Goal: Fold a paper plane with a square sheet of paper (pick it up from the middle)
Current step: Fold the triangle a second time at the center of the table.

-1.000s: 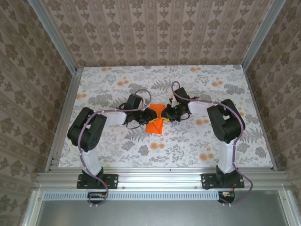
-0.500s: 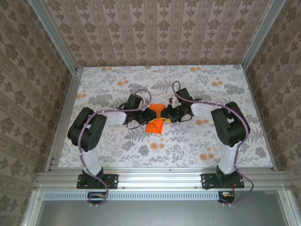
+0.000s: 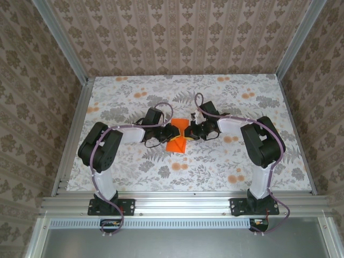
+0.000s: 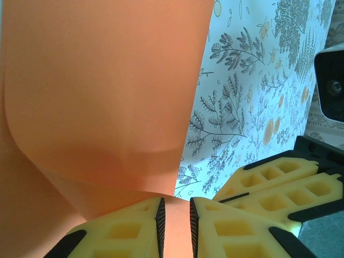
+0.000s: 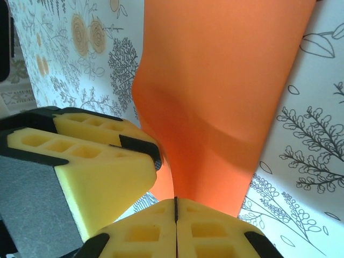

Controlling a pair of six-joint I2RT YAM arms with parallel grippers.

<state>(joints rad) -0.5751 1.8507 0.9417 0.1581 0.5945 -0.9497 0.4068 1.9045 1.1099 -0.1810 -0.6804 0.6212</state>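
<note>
paper (image 3: 177, 143) in right tool (image 5: 175, 202)

A tablecloth (image 3: 215, 161) printed with grey leaves and small orange flowers lies below the left fingers (image 4: 121, 231) and spreads away from them on every side. From the left wrist it shows beyond them and to their right, as fern sprigs on white. Past the right fingers (image 5: 215, 231) the same print shows on both sides, with two orange flowers (image 5: 80, 29) far off to their left. Brown patterned wallpaper (image 3: 183, 32) stands well beyond the fingers and on both flanks. Metal rails (image 3: 183, 203) run along the table edge behind them, with a grey panel (image 3: 183, 242) farther back still.
</note>
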